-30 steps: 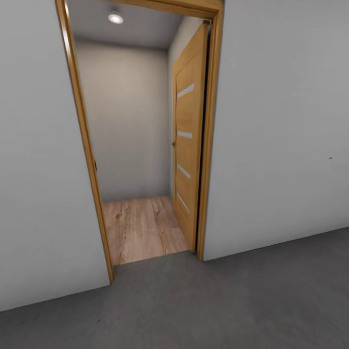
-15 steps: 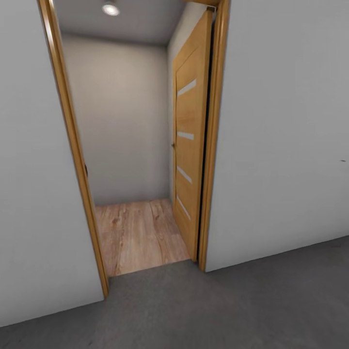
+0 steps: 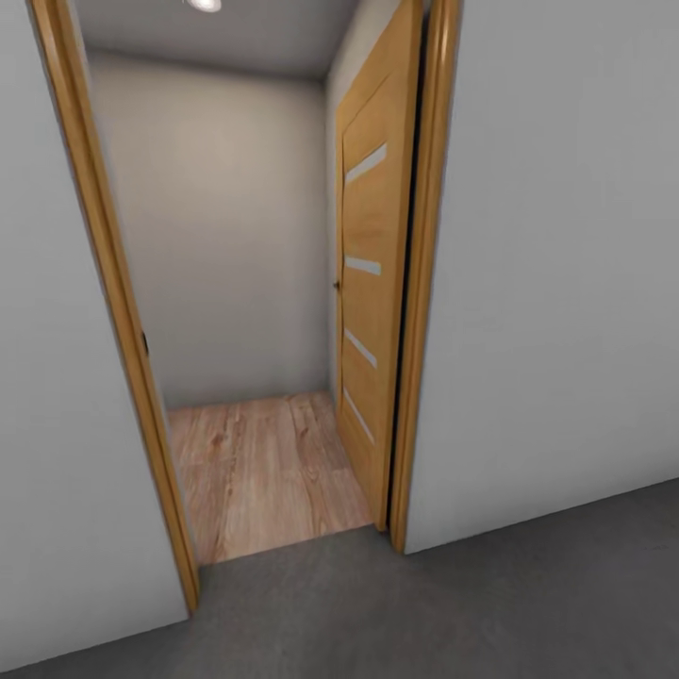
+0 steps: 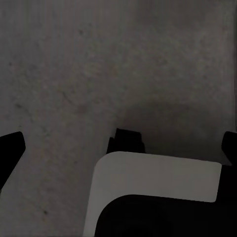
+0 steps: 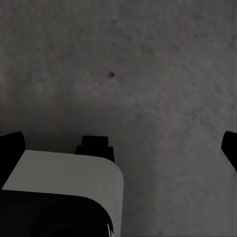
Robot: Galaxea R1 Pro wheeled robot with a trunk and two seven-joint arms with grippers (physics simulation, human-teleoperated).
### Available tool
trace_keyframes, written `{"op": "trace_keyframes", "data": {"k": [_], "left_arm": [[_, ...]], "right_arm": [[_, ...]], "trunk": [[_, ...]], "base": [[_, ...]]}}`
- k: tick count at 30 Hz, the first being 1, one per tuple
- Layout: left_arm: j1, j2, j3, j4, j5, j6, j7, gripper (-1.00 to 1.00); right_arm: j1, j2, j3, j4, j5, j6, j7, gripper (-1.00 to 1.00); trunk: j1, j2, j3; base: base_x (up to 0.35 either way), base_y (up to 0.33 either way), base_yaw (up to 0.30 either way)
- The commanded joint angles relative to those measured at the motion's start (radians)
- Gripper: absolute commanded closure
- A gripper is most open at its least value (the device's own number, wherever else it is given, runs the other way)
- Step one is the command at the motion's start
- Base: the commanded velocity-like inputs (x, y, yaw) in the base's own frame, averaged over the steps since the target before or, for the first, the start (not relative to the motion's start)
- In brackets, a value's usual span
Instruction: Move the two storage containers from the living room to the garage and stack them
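Grey concrete floor (image 3: 453,604) meets an open wooden door (image 3: 372,273) and wood-plank hallway (image 3: 259,471). Left gripper (image 4: 118,143) and right gripper (image 5: 118,143): fingertips spread wide, empty, over concrete.

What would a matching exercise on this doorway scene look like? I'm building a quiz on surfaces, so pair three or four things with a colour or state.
Column 1:
1. door
2. concrete floor
3. plank floor
4. ceiling light

Column 2:
A. dark grey
B. swung open
C. lit
D. light wood

Pairs: 1-B, 2-A, 3-D, 4-C
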Motion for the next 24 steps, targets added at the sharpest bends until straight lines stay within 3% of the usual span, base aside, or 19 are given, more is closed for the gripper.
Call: {"op": "trace_keyframes", "data": {"k": [1,24], "left_arm": [[0.0,0.0,-0.008,0.0,0.009,0.001,0.0,-1.0],[0.0,0.0,-0.008,0.0,0.009,0.002,0.0,-1.0]], "right_arm": [[-0.001,0.0,0.008,0.003,-0.01,-0.006,0.002,-1.0],[-0.001,0.005,0.008,0.003,-0.011,-0.004,0.0,-1.0]], "trunk": [[0.001,0.0,-0.001],[0.001,0.0,-0.001]], "base": [[0.325,0.0,0.0],[0.325,0.0,0.015]]}}
